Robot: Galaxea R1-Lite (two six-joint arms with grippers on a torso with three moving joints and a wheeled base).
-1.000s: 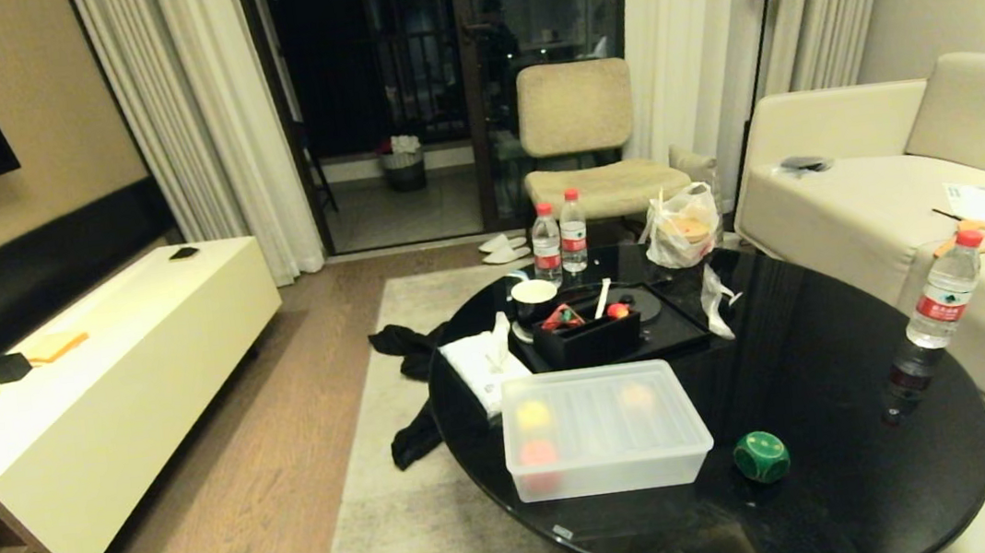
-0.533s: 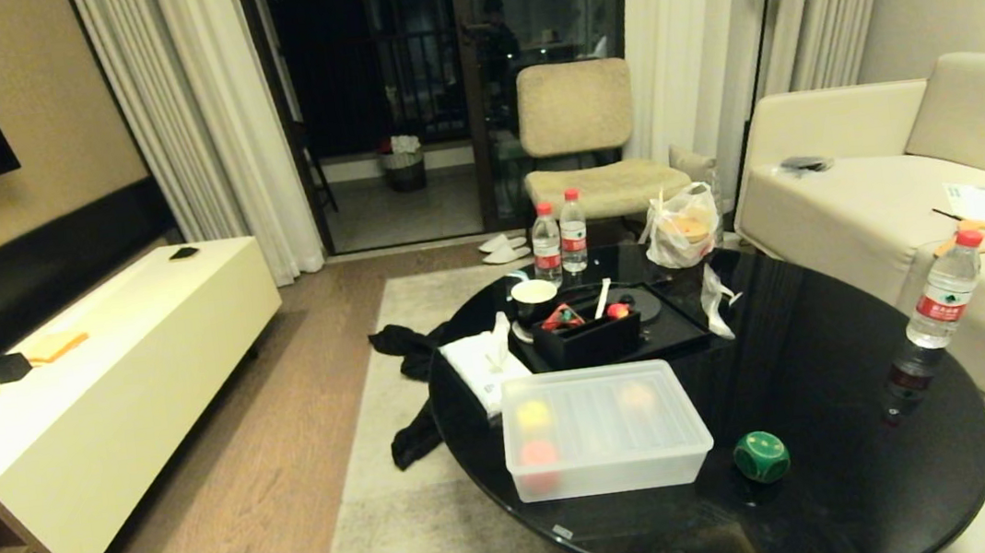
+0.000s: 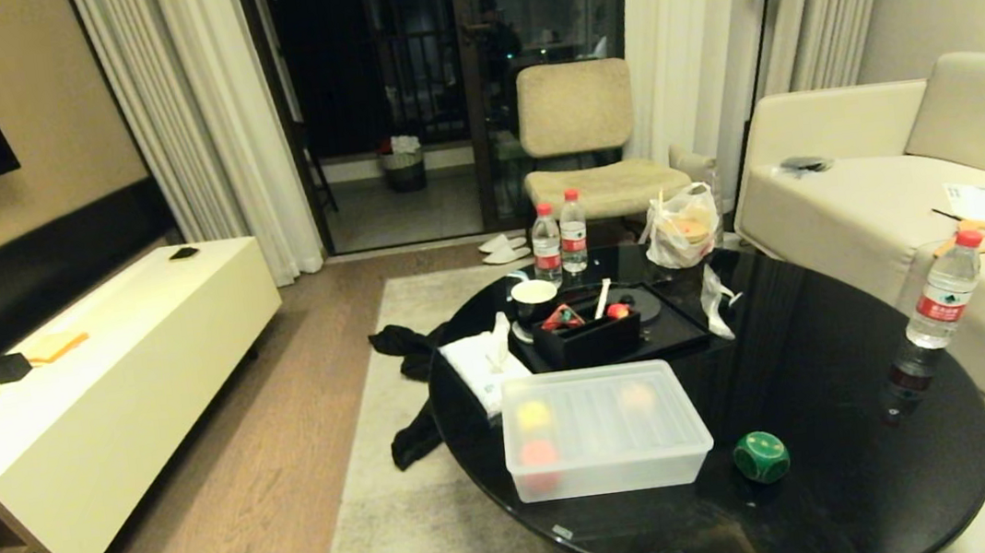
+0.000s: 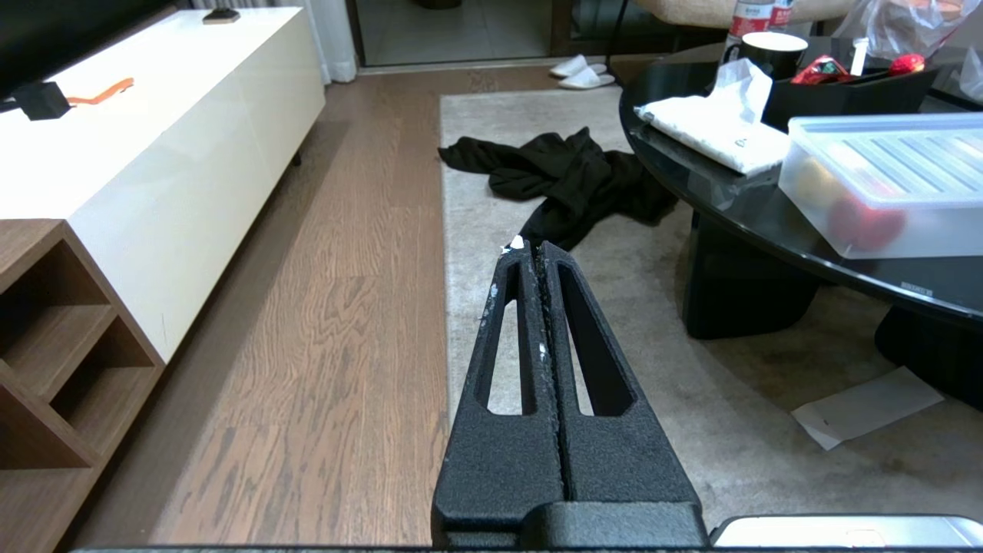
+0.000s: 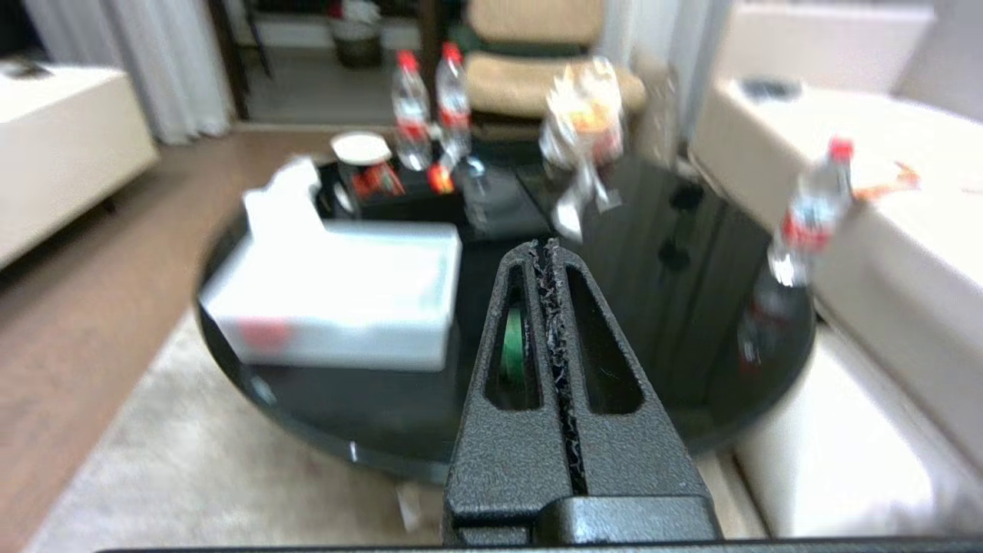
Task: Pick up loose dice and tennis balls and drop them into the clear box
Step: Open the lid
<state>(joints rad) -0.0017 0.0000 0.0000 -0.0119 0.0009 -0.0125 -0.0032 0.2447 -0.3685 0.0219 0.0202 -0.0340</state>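
Green die beside lidded clear box

Head camera overlooks the round table from above; both low wrist cameras share its clear box.

warm, dim indoor light, night-dark glass door behind; glossy black table mirrors pale glare. head and left wrist views sharp, right wrist view smeared by motion blur.

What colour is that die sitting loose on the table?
Green die with lighter pips, clearest in the head view.
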